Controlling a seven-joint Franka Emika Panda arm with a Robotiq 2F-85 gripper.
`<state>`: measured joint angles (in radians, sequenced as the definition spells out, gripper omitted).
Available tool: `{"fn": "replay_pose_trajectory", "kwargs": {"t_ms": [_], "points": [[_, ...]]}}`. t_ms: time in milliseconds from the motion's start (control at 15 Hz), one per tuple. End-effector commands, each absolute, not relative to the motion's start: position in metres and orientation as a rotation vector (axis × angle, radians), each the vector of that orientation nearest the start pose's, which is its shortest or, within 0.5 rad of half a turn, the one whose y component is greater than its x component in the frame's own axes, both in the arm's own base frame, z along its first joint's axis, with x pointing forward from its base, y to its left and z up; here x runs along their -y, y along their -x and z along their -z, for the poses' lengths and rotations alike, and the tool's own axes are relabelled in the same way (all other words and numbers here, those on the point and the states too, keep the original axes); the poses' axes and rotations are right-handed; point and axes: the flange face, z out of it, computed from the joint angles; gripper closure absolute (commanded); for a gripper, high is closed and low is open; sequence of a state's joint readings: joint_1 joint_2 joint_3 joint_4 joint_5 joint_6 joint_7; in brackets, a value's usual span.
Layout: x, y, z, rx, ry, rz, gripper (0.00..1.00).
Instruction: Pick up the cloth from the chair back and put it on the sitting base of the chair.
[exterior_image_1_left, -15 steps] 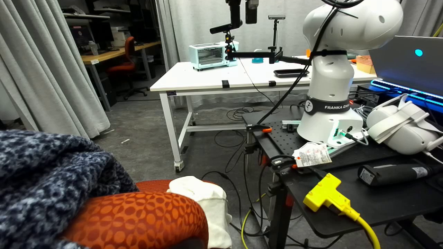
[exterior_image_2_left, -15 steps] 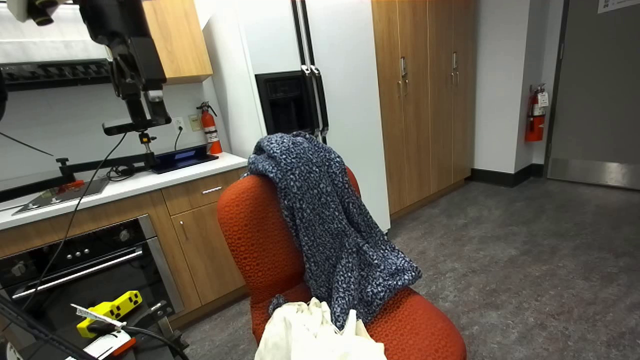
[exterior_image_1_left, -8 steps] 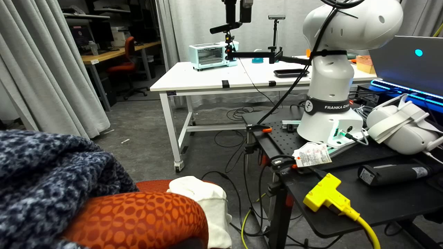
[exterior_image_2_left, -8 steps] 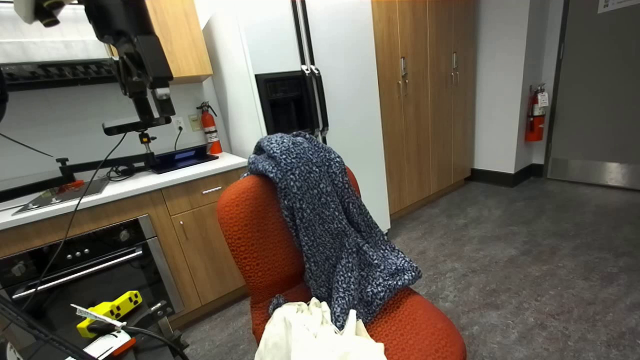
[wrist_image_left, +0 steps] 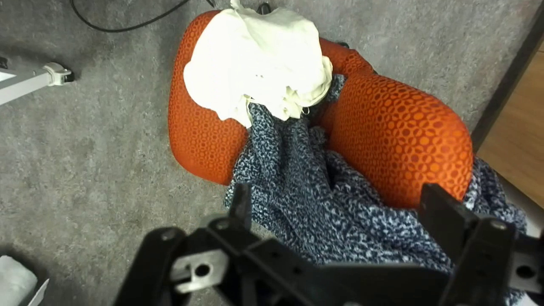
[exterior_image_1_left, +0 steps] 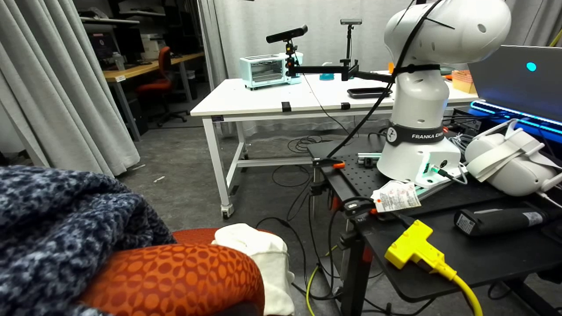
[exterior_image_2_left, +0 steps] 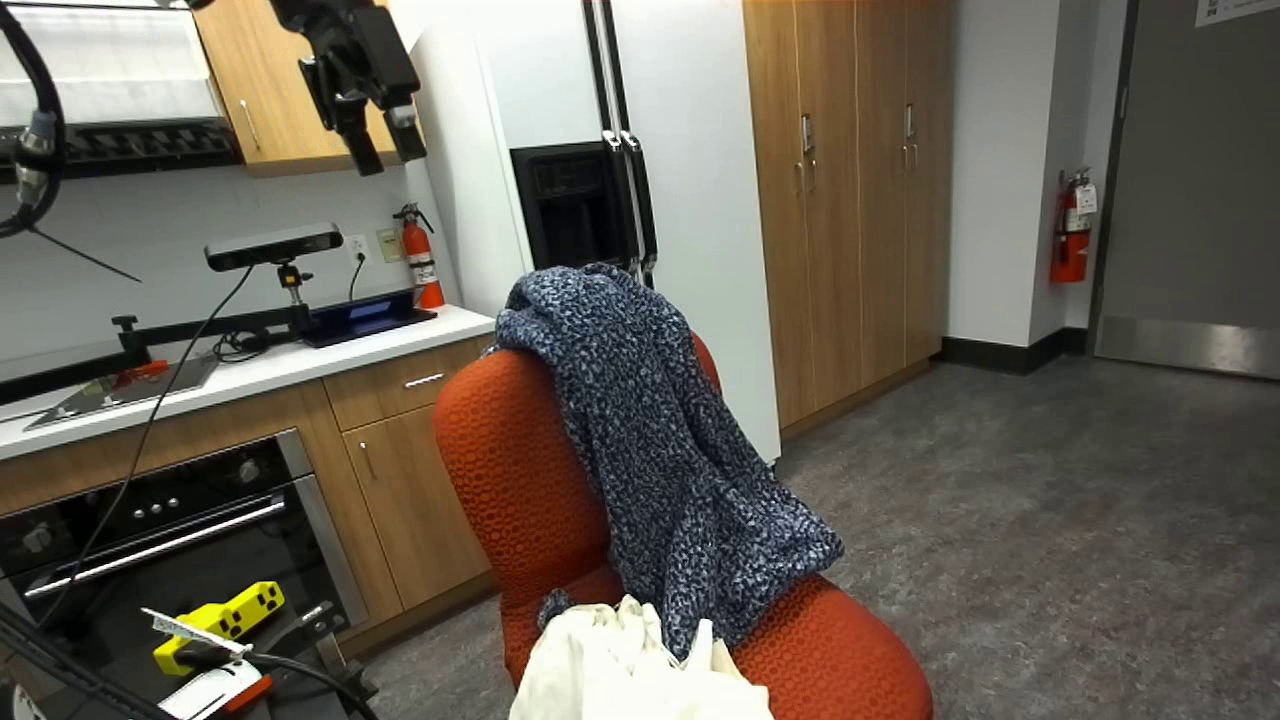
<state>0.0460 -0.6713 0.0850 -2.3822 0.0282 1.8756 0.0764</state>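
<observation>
Wrist view: the hand [wrist_image_left: 337, 189] is spread wide, with nothing held, and is poised above and well apart from the cloth [wrist_image_left: 297, 170]. In both exterior views the cloth is seen draped over the chair back [wrist_image_left: 403, 131], away from the edge of the black worktop [exterior_image_1_left: 474, 263]; from above, its lower end is seen on the sitting base [wrist_image_left: 204, 131] against the cream bundle [wrist_image_left: 255, 63], and whether it is trapped beneath cannot be told. If it is trapped, the cream bundle may be dragged off when the cloth is lifted. If the descent is made too deep, the chair back could be pinched with the fabric and the chair [exterior_image_2_left: 530, 480] tugged round. If only a thin fold is caught, the grip may be lost, and the cloth could be drawn down behind the chair back by its own hanging weight.
</observation>
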Motion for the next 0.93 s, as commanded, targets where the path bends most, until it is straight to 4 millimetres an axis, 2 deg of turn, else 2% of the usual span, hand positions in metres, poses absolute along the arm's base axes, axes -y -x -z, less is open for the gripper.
{"fn": "replay_pose_trajectory", "kwargs": {"t_ms": [0, 200, 533, 867], "points": [[-0.057, -0.371, -0.571, 0.053, 3.139, 0.252, 0.0], [-0.06, -0.385, -0.569, 0.053, 3.139, 0.228, 0.0], [-0.058, -0.385, -0.57, 0.09, 3.153, 0.207, 0.0], [-0.059, -0.39, -0.57, 0.205, 3.122, 0.298, 0.0]]}}
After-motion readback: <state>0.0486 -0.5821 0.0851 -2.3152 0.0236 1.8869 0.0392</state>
